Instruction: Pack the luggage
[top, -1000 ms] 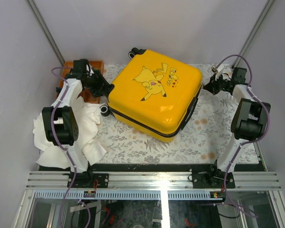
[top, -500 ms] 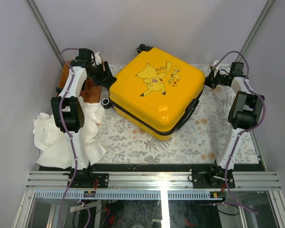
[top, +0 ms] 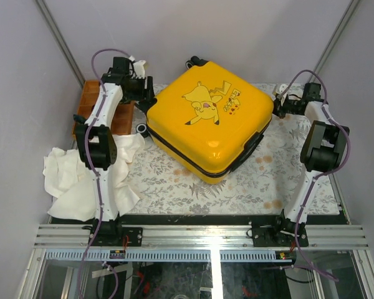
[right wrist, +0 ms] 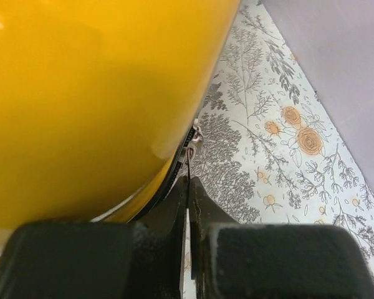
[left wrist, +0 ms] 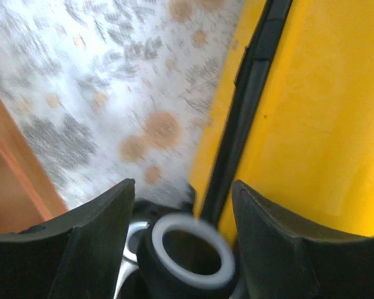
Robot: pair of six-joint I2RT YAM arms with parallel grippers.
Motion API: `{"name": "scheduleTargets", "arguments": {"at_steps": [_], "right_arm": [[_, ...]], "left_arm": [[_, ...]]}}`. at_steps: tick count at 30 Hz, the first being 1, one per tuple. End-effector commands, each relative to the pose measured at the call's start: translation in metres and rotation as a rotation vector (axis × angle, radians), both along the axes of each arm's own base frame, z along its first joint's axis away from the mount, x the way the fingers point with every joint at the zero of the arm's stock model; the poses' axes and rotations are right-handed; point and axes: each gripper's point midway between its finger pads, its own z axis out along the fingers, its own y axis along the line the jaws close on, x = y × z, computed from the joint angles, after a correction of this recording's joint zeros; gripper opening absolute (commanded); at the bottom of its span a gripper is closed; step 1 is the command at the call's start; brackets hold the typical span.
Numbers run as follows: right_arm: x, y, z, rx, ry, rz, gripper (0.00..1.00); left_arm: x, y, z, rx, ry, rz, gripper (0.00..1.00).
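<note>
Left wrist view has the left gripper [left wrist: 182, 187] spread wide, its black fingers either side of a black caster wheel with a white rim [left wrist: 190, 252] and not visibly clamping it. Just beyond runs the black zip seam [left wrist: 249, 93] of the large yellow hard-shell suitcase with the Pikachu print [top: 209, 118]. The suitcase lies closed on the floral-patterned tablecloth [right wrist: 280, 124], set cornerwise between the arms. The right gripper [right wrist: 188, 187] is pinched almost to nothing, seemingly on a thin zip pull [right wrist: 190, 140] at the case's right corner. The step looks like running the zip round. To do it well, the right arm should draw the pull along the seam line and never away from the shell, while the left arm braces the wheel corner so the case cannot swivel. Compared with a second ago, the case has slid to the right and turned clockwise. The left arm has stretched further rearward, baring more of the orange compartment tray [top: 87, 103], and the right gripper sits closer against the shell.
</note>
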Motion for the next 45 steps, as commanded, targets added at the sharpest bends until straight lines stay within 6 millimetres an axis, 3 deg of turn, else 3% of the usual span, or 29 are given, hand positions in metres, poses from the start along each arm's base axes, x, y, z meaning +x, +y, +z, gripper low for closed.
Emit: {"name": "scheduleTargets", "arguments": {"at_steps": [1, 6, 9, 12, 14, 18, 20, 22, 24, 27, 30, 32, 34, 38, 41, 45], "right_arm": [[-0.066, 0.071, 0.063, 0.083, -0.124, 0.277, 0.0], [-0.124, 0.074, 0.055, 0.068, -0.014, 0.354, 0.05], [-0.136, 0.061, 0.047, 0.079, 0.074, 0.298, 0.14], [-0.126, 0.036, 0.04, 0.059, 0.119, 0.172, 0.31], [-0.11, 0.016, 0.039, 0.049, 0.136, 0.056, 0.44], [-0.084, -0.028, 0.041, 0.05, 0.188, -0.139, 0.58], [-0.075, -0.048, 0.041, 0.041, 0.207, -0.207, 0.66], [-0.066, -0.067, 0.041, 0.053, 0.232, -0.285, 0.76], [-0.059, -0.083, 0.038, 0.037, 0.243, -0.331, 0.81], [-0.045, -0.098, 0.042, 0.027, 0.235, -0.387, 0.88], [-0.023, -0.104, 0.054, 0.083, 0.259, -0.439, 0.9], [-0.008, -0.104, 0.066, 0.111, 0.27, -0.459, 0.91], [0.003, -0.096, 0.069, 0.117, 0.28, -0.458, 0.92], [0.009, -0.069, 0.067, 0.1, 0.297, -0.42, 0.93], [0.002, -0.048, 0.057, 0.078, 0.335, -0.361, 0.94], [-0.015, -0.022, 0.038, 0.022, 0.379, -0.284, 0.94]], "left_arm": [[-0.013, -0.148, -0.034, 0.03, -0.189, -0.499, 0.0], [0.007, -0.153, -0.027, 0.012, -0.218, -0.392, 0.02], [0.026, -0.143, -0.017, 0.004, -0.244, -0.308, 0.04], [0.047, -0.124, 0.001, -0.037, -0.284, -0.208, 0.09], [0.061, -0.107, 0.019, -0.04, -0.332, -0.135, 0.18], [0.079, -0.065, 0.065, -0.044, -0.423, 0.009, 0.55], [0.08, -0.044, 0.089, -0.038, -0.461, 0.072, 0.67], [0.077, -0.024, 0.11, -0.03, -0.493, 0.114, 0.85], [0.071, -0.001, 0.128, -0.03, -0.515, 0.159, 0.88], [0.055, 0.031, 0.145, -0.024, -0.52, 0.203, 0.89], [0.025, 0.058, 0.154, -0.047, -0.493, 0.23, 0.89], [-0.001, 0.064, 0.141, -0.079, -0.432, 0.225, 0.89], [-0.029, 0.061, 0.13, -0.119, -0.37, 0.211, 0.89], [-0.092, 0.035, 0.102, -0.222, -0.23, 0.12, 0.89], [-0.135, 0.022, 0.082, -0.257, -0.163, 0.072, 0.88], [-0.175, 0.019, 0.05, -0.23, -0.103, 0.048, 0.82]]}}
